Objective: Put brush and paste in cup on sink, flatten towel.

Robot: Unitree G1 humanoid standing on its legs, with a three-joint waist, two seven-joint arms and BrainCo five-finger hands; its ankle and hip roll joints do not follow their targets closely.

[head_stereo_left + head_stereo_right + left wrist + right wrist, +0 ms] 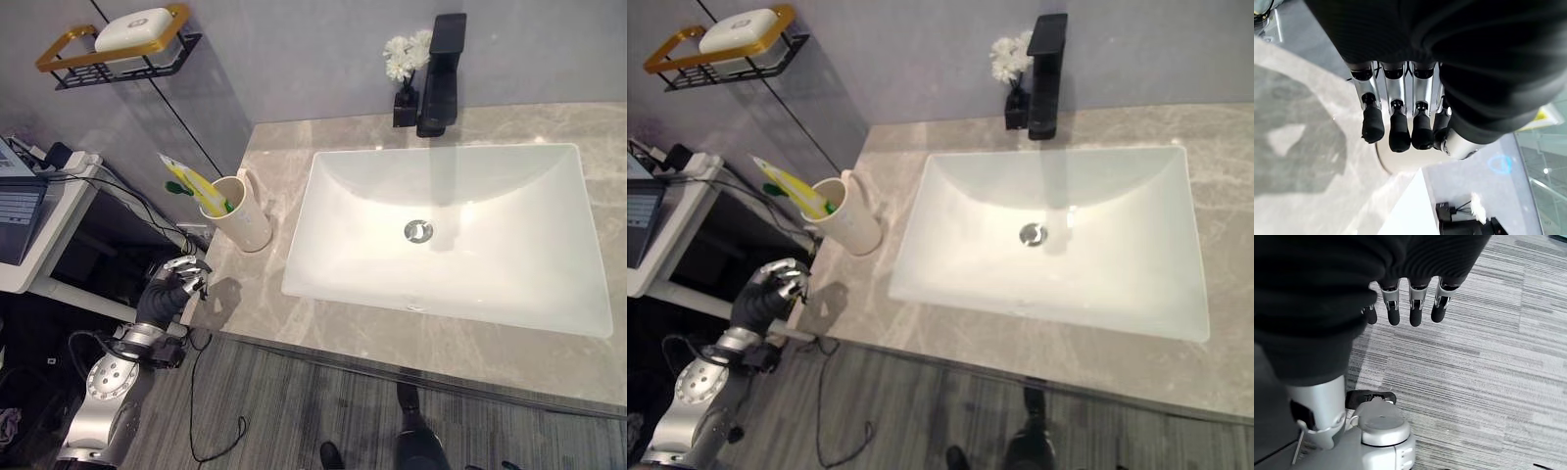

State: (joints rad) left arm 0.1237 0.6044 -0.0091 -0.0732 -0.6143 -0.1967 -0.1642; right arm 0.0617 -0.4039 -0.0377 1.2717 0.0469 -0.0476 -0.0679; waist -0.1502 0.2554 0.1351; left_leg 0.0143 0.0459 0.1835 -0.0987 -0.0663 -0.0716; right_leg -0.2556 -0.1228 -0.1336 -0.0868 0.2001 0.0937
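Brush and paste already stand in the cup [238, 215] on the desk [294, 313]. The left hand [180, 277] hangs empty, fingers relaxed, near the desk edge. Flattening the towel is next, I judge.

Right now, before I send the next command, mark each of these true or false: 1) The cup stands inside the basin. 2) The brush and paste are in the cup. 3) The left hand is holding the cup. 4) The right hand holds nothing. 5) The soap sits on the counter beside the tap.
1) False. The cup stands on the counter, left of the basin.
2) True. The brush and paste stick out of the cup.
3) False. The left hand hangs at the counter's front edge, apart from the cup, empty.
4) True. The right hand hangs over the floor, fingers straight.
5) False. The soap lies on the wall shelf, far from the tap.
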